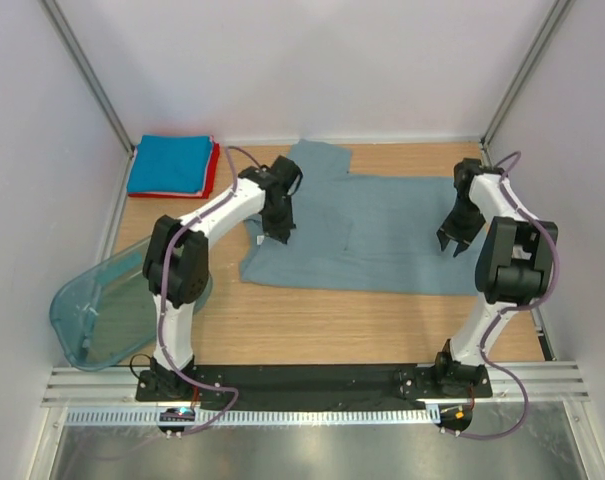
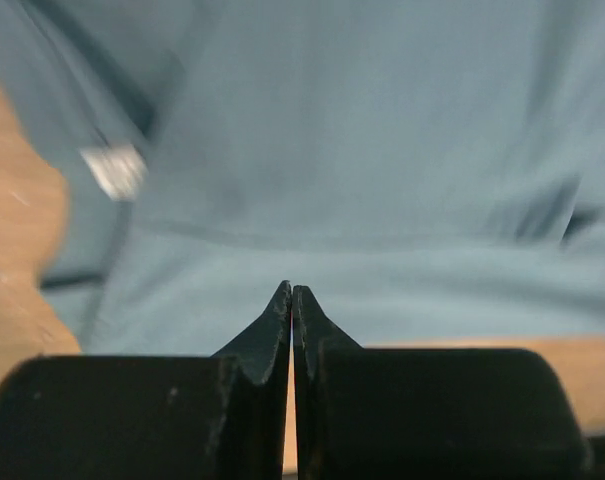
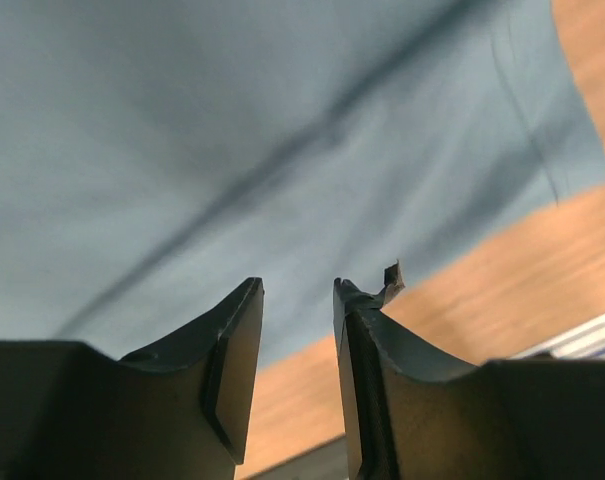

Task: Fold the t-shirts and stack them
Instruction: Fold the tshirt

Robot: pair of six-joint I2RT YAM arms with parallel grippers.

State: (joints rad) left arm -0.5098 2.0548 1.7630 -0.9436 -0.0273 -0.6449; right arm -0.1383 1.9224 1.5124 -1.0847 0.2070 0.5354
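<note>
Wooden surface: grey-blue t-shirt spread flat, first fold in hand. Left claw clenched empty above its left side; right claw parted, empty. Next: right claw must pinch the hem.

Grey-blue t-shirt lying spread out flat, mostly unfolded, stretching from left gripper to right gripper. One sleeve pointing to far side, beyond left gripper. Small white neck label showing ahead-left of left fingertips. Soft creases running across cloth. Bright blue t-shirt lying folded square, well apart at far left of left gripper, sitting on red t-shirt; only red edge peeking out.
</note>
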